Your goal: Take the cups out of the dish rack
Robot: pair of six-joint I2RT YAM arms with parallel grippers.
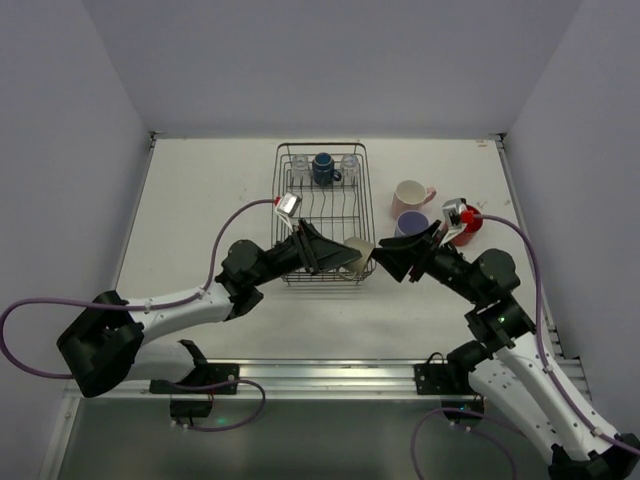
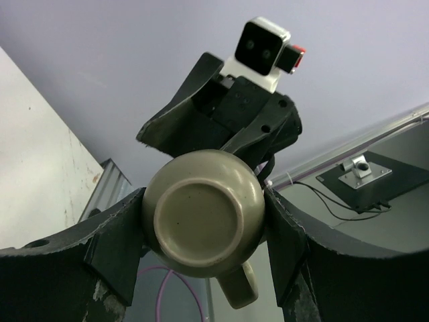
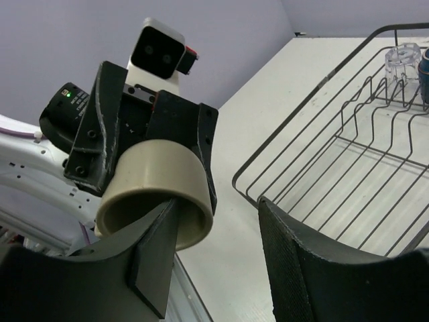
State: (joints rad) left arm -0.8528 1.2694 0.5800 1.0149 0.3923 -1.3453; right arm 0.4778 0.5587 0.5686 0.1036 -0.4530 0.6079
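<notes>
Grip on olive cup (image 1: 358, 250) by dish rack (image 1: 330, 215).
Top cam: cup over rack's near right corner, clamped in L gripper (image 1: 350, 256); R gripper (image 1: 386, 262) right at it. L wrist: fingers (image 2: 114, 255) squeezing cup sides, bottom toward cam, handle down. R wrist: jaws apart, one finger (image 3: 157, 261) at cup mouth, rack beside.

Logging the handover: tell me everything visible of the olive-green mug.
The olive-green mug looks like glazed ceramic, rounded, with a flat foot ring and one loop handle. It lies sideways at the dish rack's near right corner, clamped across its body by the left claw, mouth toward the open right claw, one finger overlapping its rim.
</notes>
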